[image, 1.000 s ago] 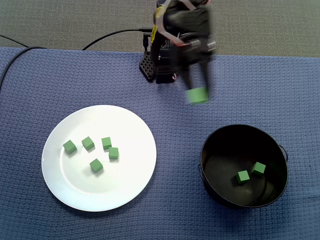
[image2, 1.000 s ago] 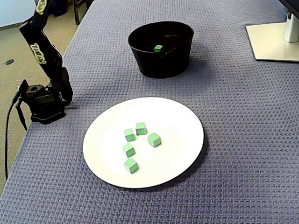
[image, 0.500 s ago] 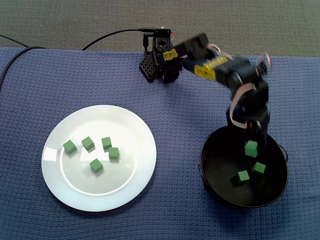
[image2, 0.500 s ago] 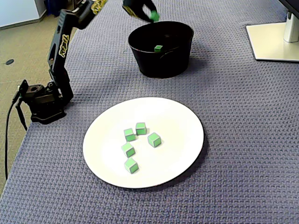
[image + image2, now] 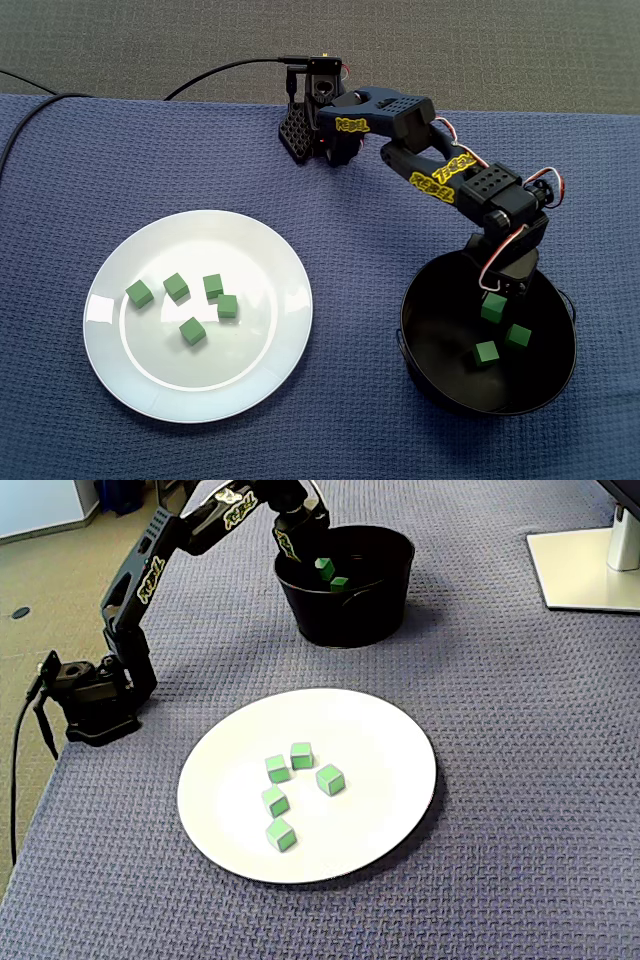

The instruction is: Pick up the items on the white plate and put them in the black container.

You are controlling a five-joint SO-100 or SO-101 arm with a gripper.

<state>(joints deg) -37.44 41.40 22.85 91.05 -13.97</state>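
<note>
A white plate (image 5: 255, 255) (image 5: 385, 740) carries several green cubes, among them one at its left side (image 5: 139, 293) and a near one (image 5: 280, 834). The black container (image 5: 408, 325) (image 5: 345, 615) has two green cubes (image 5: 486, 352) lying on its floor. My gripper (image 5: 494, 300) (image 5: 319, 566) reaches down inside the container, just under the rim, shut on another green cube (image 5: 493, 309) (image 5: 324, 569). That cube hangs above the two on the floor. The fingers are mostly hidden by the wrist in both fixed views.
The arm's base (image 5: 315, 130) (image 5: 95, 695) is clamped at the edge of the blue cloth, with a black cable (image 5: 220, 68) leading off it. A white monitor stand (image 5: 585, 570) sits to the right of the container in a fixed view.
The arm swung from near its base out over the container with a green cube, then lowered the cube into the container. The cubes on the plate have not moved.
</note>
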